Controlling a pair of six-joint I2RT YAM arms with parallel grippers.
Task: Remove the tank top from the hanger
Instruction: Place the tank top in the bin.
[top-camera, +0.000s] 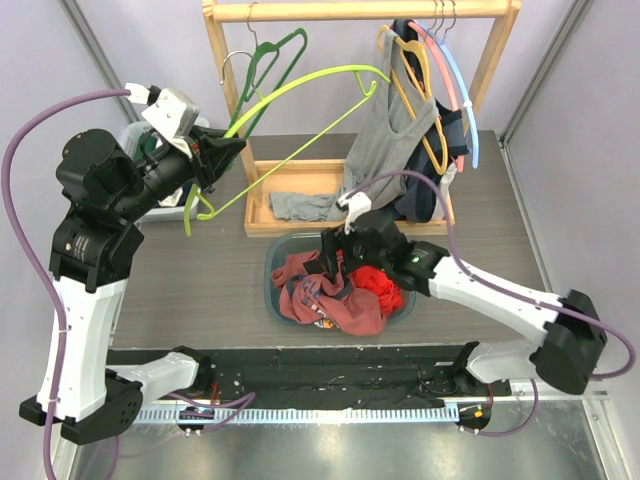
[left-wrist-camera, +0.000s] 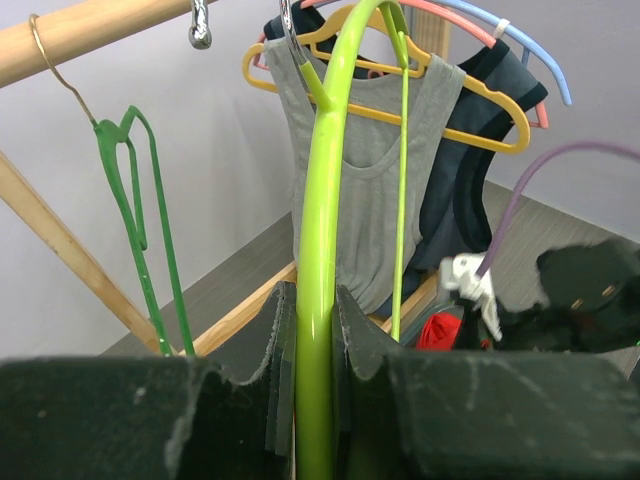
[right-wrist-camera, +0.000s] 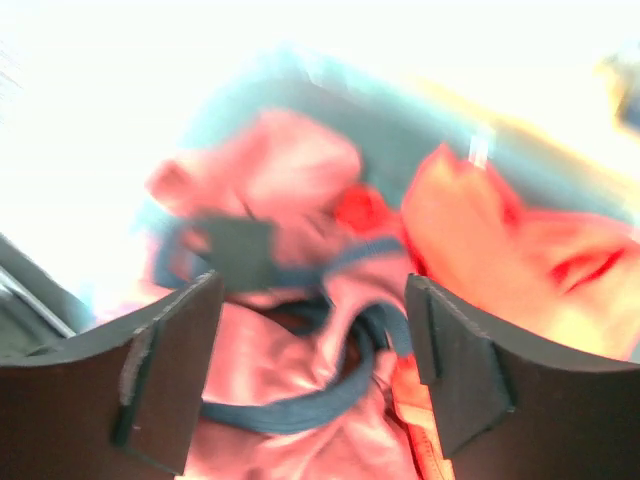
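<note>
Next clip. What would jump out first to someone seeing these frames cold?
The lime green hanger, bare and clamped in the left gripper, stretches from the left toward the wooden rack. In the middle, the right gripper hangs open over a basket of red and pink clothes. Behind, a gray tank top hangs from a yellow hanger on the rack.

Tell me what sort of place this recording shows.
Probably a robot test cell staged as a laundry corner: a wooden clothes rail with hangers, a basket of clothes on a grey table, bare partition walls.
</note>
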